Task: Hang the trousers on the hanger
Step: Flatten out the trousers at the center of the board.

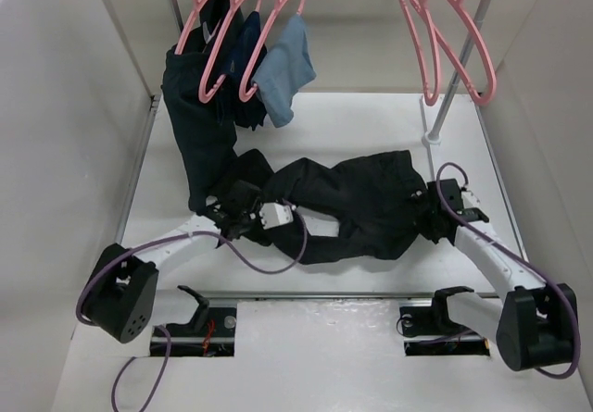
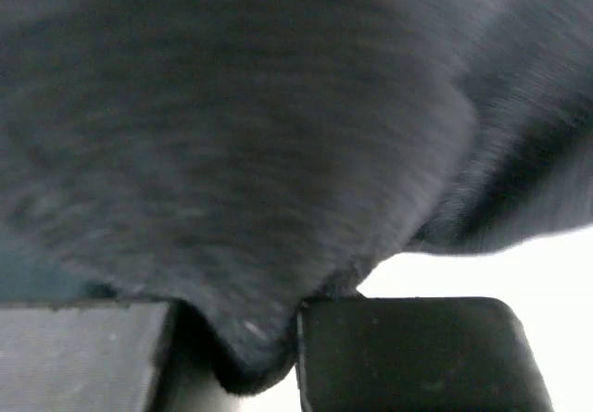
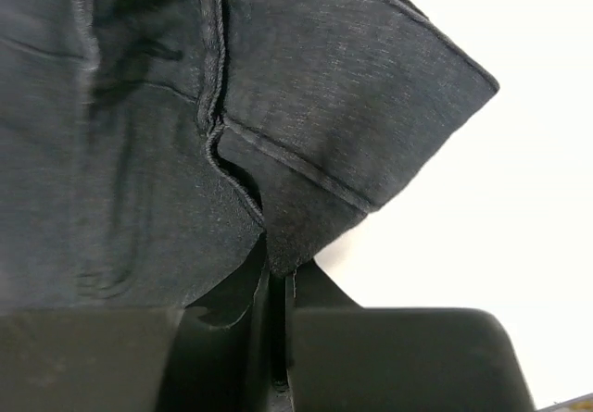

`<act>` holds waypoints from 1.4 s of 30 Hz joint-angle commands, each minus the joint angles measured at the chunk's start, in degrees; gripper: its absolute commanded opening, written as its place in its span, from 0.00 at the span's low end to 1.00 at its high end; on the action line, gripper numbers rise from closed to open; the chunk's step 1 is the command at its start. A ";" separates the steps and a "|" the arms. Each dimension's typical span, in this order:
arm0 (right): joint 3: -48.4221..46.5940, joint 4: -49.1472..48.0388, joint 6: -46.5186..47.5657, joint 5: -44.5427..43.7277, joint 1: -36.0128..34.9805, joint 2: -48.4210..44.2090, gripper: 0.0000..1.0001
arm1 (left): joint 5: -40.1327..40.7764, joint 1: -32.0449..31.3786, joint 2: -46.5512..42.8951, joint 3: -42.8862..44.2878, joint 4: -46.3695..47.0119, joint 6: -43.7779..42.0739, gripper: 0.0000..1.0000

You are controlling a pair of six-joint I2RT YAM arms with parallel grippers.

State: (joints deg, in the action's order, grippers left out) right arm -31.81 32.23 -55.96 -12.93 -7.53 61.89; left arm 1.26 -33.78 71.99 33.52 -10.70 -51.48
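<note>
While the trousers (image 1: pixel 352 204) lie: below the left pink hanger (image 1: pixel 190 23), both legs on the table.
Left gripper (image 2: pixel 236 338): clamped on mid-leg fabric.
Right gripper (image 3: pixel 276 278): closed, pinching a seamed corner.
Your lift: raise both ends together, cloth taut.

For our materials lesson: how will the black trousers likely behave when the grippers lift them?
Probably floppy: the trousers lie crumpled and fold where the right gripper pinches them. Likely to sag between it and the left gripper. The matte weave seems unlikely to slip.
</note>
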 commanded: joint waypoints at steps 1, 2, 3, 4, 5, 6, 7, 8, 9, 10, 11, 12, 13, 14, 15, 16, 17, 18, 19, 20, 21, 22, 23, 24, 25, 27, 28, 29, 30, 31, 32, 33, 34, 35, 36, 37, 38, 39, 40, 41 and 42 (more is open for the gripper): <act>-7.45 -0.42 4.54 -8.14 2.68 -2.20 0.00 | 3.40 6.95 -1.32 6.98 1.92 1.57 0.00; -11.91 1.07 5.51 -9.56 3.39 -3.17 0.00 | 3.40 9.41 -2.37 8.22 1.30 0.69 0.00; -14.22 1.08 7.34 -10.70 4.18 -5.27 0.00 | 3.40 14.57 -2.38 9.80 1.29 -1.23 0.00; -16.42 1.60 8.49 -12.54 4.97 -6.24 0.00 | 1.66 17.32 -3.07 14.08 0.51 -1.77 0.00; -20.27 1.61 9.63 -13.34 6.29 -6.95 0.00 | 0.51 19.87 -3.08 16.82 -1.50 -1.78 0.00; -21.96 2.13 11.39 -13.96 6.30 -7.48 0.00 | -0.89 24.24 -3.08 19.80 -3.17 -1.78 0.00; -23.54 2.14 12.36 -14.75 6.82 -7.48 0.00 | -2.38 25.94 -2.47 23.05 -5.28 -1.78 0.00; -24.95 3.01 13.07 -15.45 6.83 -7.48 0.00 | -3.44 27.00 -2.46 28.74 -8.78 -2.39 0.00; -26.88 3.54 13.68 -15.46 6.83 -7.48 0.00 | -4.15 27.62 -1.94 31.06 -10.12 -2.91 0.00; -27.42 4.15 14.21 -15.46 6.83 -7.48 0.00 | -4.16 27.63 -1.94 33.00 -11.26 -3.53 0.00; -27.43 4.16 14.74 -15.46 6.83 -8.27 0.00 | -5.64 27.63 -2.81 35.45 -13.27 -5.88 0.00; -27.43 4.16 14.74 -15.46 6.83 -8.80 0.00 | -5.65 27.63 -3.51 35.48 -13.90 -7.04 0.00; -26.90 3.46 14.74 -15.46 6.83 -10.02 0.00 | -5.65 24.93 -5.61 35.48 -14.43 -8.36 0.00; -26.38 3.46 14.74 -15.46 6.83 -10.64 0.00 | -5.13 23.60 -6.76 34.52 -15.74 -9.94 0.00; -26.37 2.93 14.74 -15.46 6.83 -11.17 0.00 | -5.12 22.11 -7.82 33.90 -17.41 -11.60 0.00; -25.59 2.93 14.74 -15.46 6.83 -11.17 0.00 | -6.60 20.61 -9.30 33.37 -20.30 -15.54 0.00; -25.58 2.93 14.74 -16.16 6.83 -11.87 0.00 | -8.27 17.64 -9.32 33.37 -24.24 -17.49 0.02; -25.58 2.93 14.74 -17.03 6.83 -11.88 0.00 | -12.90 16.22 -9.32 32.24 -28.54 -18.55 0.19; -25.58 3.54 14.74 -17.65 6.83 -11.88 0.00 | -15.56 14.81 -9.32 31.62 -35.98 -18.56 0.33; -25.58 3.54 14.74 -18.35 6.83 -11.88 0.00 | -17.76 12.27 -9.32 30.65 -39.02 -18.56 0.46; -26.19 4.15 15.27 -19.23 6.83 -11.88 0.00 | -19.17 11.12 -9.32 29.60 -41.31 -18.04 0.56; -26.72 4.16 15.27 -20.81 6.83 -11.36 0.00 | -18.66 9.97 -8.80 26.98 -41.68 -16.38 0.65; -27.85 4.16 15.27 -21.43 6.83 -11.35 0.00 | -16.83 9.09 -8.79 25.47 -39.86 -13.50 0.65; -28.39 4.16 15.79 -21.44 6.83 -10.13 0.00 | -14.29 9.08 -8.79 23.98 -37.66 -8.33 0.65; -28.91 4.16 15.80 -21.96 6.83 -9.60 0.00 | -8.78 9.08 -8.27 21.09 -33.29 -6.98 0.65; -30.50 4.16 16.32 -21.36 6.83 -7.67 0.00 | -5.66 14.32 -7.66 18.96 -29.92 -6.26 0.68; -30.50 4.16 16.33 -20.83 6.83 -7.14 0.00 | -5.65 16.44 -7.65 18.34 -29.12 -6.26 0.68; -31.11 3.64 16.33 -19.60 6.83 -7.13 0.00 | -5.04 18.38 -6.69 17.38 -29.12 -7.65 0.68; -31.12 3.02 17.02 -18.90 6.83 -6.44 0.00 | -4.25 19.88 -6.16 16.33 -28.25 -8.19 0.69; -31.12 3.02 17.03 -18.89 6.83 -6.43 0.00 | -2.77 21.89 -5.63 14.92 -26.76 -8.19 0.70; -31.12 3.02 17.03 -18.28 6.83 -5.91 0.00 | 1.08 22.52 -5.63 10.82 -24.83 -9.41 0.70; -31.64 2.41 17.64 -18.27 6.83 -5.90 0.00 | 2.77 23.14 -5.63 8.52 -19.33 -11.51 0.70; -31.64 2.40 18.17 -17.75 6.83 -5.90 0.00 | 4.00 24.62 -6.15 6.32 -15.70 -12.40 0.70; -31.64 1.70 18.17 -17.75 6.83 -5.90 0.00 | 4.80 24.64 -6.68 4.38 -12.10 -12.41 0.70; -31.04 1.70 18.17 -17.22 6.83 -5.90 0.00 | 5.33 25.42 -6.68 2.01 -6.24 -12.93 0.70; -31.03 1.70 18.69 -17.22 6.83 -5.38 0.00 | 5.33 25.43 -6.68 1.29 -3.74 -12.42 0.70; -30.51 1.70 18.70 -16.70 6.83 -5.37 0.00 | 5.34 25.43 -5.81 1.29 -1.63 -11.89 0.71; -30.50 1.70 18.70 -16.69 6.83 -5.37 0.00 | 6.03 25.43 -5.20 0.77 0.13 -11.19 0.71; -30.50 1.70 18.70 -16.69 7.35 -5.37 0.00 | 6.04 25.43 -4.32 0.76 2.85 -10.66 0.71; -29.89 1.70 19.22 -16.69 7.35 -5.37 0.00 | 7.00 26.04 -2.40 0.76 4.18 -9.35 0.71; -29.89 1.70 19.23 -16.69 7.35 -5.98 0.00 | 7.00 26.74 -1.33 0.76 5.41 -9.34 0.71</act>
State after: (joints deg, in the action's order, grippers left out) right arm -59.68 38.44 -38.06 -29.50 -0.80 56.88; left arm 5.80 -8.21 68.77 34.09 -16.27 -62.17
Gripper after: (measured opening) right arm 0.077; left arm 0.710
